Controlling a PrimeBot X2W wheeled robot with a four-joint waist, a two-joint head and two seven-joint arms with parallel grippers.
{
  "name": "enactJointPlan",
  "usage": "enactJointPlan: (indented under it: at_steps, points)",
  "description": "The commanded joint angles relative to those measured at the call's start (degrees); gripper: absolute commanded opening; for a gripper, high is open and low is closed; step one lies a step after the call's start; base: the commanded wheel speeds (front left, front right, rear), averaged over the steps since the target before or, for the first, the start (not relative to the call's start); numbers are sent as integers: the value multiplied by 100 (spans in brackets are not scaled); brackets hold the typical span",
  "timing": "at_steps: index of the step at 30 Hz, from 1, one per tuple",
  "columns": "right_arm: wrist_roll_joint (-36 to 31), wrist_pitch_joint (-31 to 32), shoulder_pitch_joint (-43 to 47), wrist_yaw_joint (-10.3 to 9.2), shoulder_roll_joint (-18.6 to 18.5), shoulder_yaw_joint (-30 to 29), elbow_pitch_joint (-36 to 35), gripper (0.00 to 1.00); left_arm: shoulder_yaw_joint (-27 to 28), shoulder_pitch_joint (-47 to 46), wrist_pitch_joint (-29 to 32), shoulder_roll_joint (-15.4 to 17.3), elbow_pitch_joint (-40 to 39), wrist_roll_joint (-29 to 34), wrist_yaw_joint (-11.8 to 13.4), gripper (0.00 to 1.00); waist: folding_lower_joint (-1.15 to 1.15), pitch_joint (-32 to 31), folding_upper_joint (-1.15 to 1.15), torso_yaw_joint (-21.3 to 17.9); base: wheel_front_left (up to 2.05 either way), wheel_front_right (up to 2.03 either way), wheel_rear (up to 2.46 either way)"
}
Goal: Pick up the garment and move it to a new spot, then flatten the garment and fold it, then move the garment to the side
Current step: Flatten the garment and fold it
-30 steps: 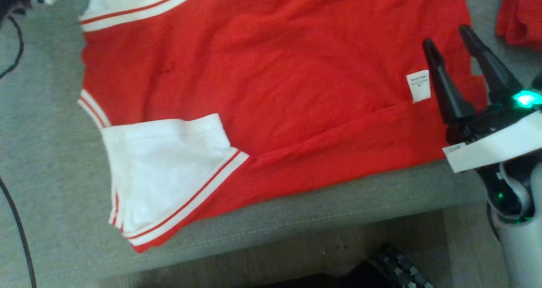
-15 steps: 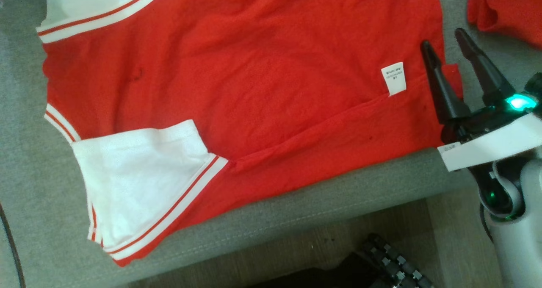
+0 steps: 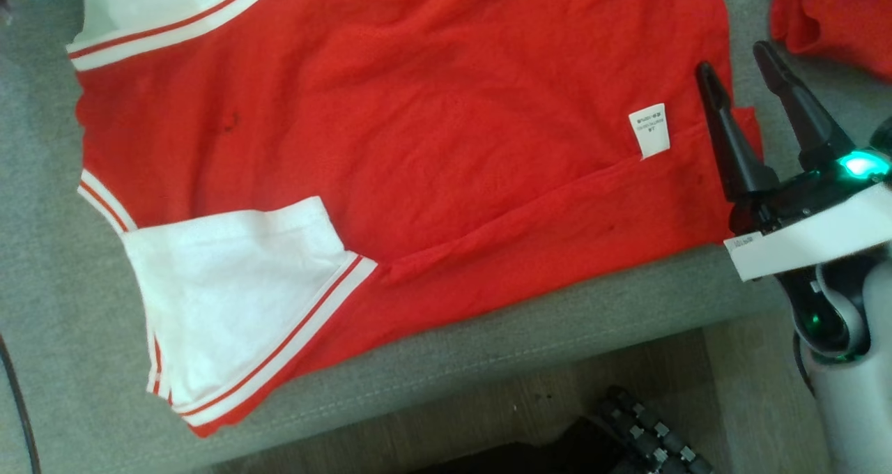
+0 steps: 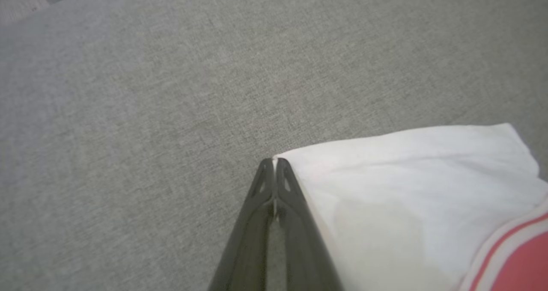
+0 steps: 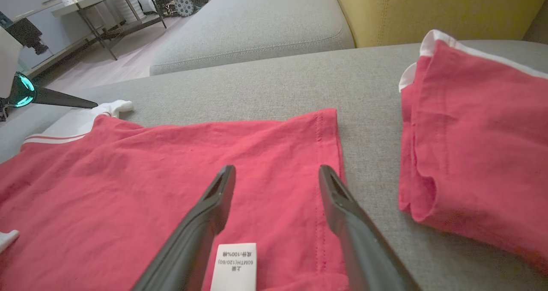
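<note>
The left gripper [image 4: 274,160] has pressed its fingers together and now pinches the corner of the white sleeve [image 4: 406,175] of the red garment [image 3: 432,111]. The garment lies spread flat along the front edge of the grey cushion [image 3: 529,334]. Just right of its label [image 3: 649,130], the right gripper [image 3: 733,56] hovers over the hem with its fingers spread. A second red garment [image 5: 471,132] lies apart, near the cushion's right edge.

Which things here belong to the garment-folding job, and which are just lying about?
Job:
red T-shirt with white striped sleeves, spread flat
left gripper, shut on a white sleeve
right gripper, open above the hem

Lying about:
second red garment with white trim, beside it
yellow backrest cushion
</note>
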Motion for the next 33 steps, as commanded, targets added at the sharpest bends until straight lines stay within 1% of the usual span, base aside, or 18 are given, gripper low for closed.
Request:
enactJointPlan:
  at_steps: [1,4,6,10,13,16,17,18,20,21,25,26,28,29,31,32,33]
  points:
    - [50,43,36,35,-99,60,-212,100,125,-26,91,233,-94,-20,-9,0,0,6,0,-7,0,0,0]
    - [69,203,-118,35,-115,-44,-137,100,90,5,19,253,-167,-52,-22,0,0,-30,0,-26,0,0,0]
    - [25,446,-292,35,-73,-211,26,100,56,29,-104,283,-237,-43,-30,0,0,-85,0,-40,0,0,0]
    - [-220,1174,-918,35,101,-497,456,100,-25,63,-414,352,-465,-59,-42,0,0,-204,0,-38,0,0,0]
    - [-341,1870,-1471,35,231,-497,869,100,-152,93,-523,407,-711,-174,-45,0,0,-266,0,15,0,0,0]
    - [-460,2435,-1990,35,363,-522,1340,100,-295,57,-669,509,-950,-228,-45,0,0,-296,0,92,0,0,0]
    - [-460,2435,-1990,35,363,-522,1340,100,-295,57,-669,509,-950,-228,-45,0,0,-296,0,92,0,0,0]
    - [-554,2582,-2149,35,381,-523,1506,100,-336,31,-724,540,-1026,-246,-46,0,0,-296,0,120,0,0,0]
    - [-709,2794,-2429,35,456,-587,1862,100,-425,-29,-828,587,-1160,-267,-46,0,0,-294,0,191,0,0,0]
    - [-804,2929,-2664,35,516,-611,2190,100,-516,-80,-887,614,-1262,-314,-46,0,0,-292,0,263,0,0,0]
    - [-905,2952,-3062,35,584,-612,2728,100,-671,-175,-1008,682,-1384,-396,-46,0,0,-282,0,360,0,0,0]
    - [-913,2934,-3141,35,597,-599,2844,89,-708,-194,-1030,693,-1393,-421,-46,0,0,-281,0,379,0,0,0]
    - [-907,2898,-3276,35,617,-562,3061,82,-779,-231,-1080,718,-1403,-464,-47,0,0,-281,0,410,0,0,0]
    - [-906,2877,-3336,35,615,-535,3161,72,-810,-250,-1117,728,-1407,-479,-47,0,0,-279,0,424,0,0,0]
    - [-913,2804,-3448,35,597,-488,3340,49,-878,-281,-1161,744,-1401,-515,-47,0,0,-276,0,451,0,0,0]
    - [-914,2764,-3497,35,588,-454,3416,47,-911,-293,-1175,749,-1396,-539,-47,0,0,-276,0,464,0,0,0]
    - [-909,2724,-3545,35,580,-426,3487,40,-943,-304,-1189,754,-1388,-562,-47,0,0,-276,0,473,0,0,0]
